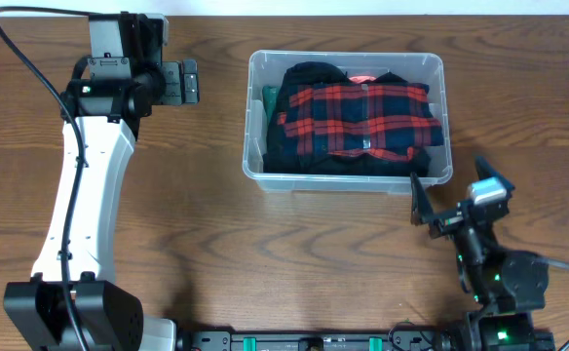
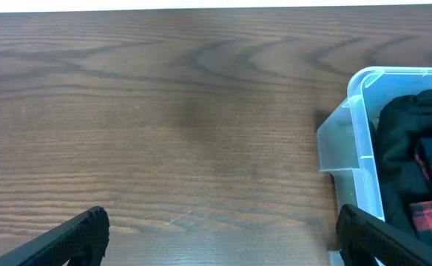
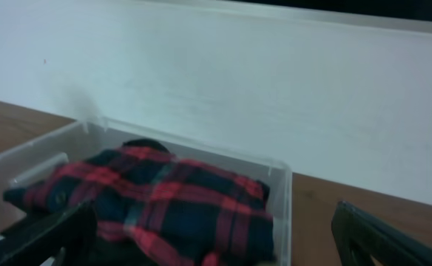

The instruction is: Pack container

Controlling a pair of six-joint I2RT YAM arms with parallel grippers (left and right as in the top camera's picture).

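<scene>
Container [image 1: 343,181] at rear centre of table [image 1: 265,253], packed with folded plaid shirt [image 1: 358,117]. Left gripper [image 2: 220,236] spread, empty, near left wall. Right gripper [image 3: 208,240] spread, empty, near front-right corner.

We see a red-and-navy plaid shirt [image 1: 362,117] over black cloth [image 1: 309,74] in the clear container [image 1: 348,56], on a brown wood-grain tabletop [image 1: 265,253]
</scene>
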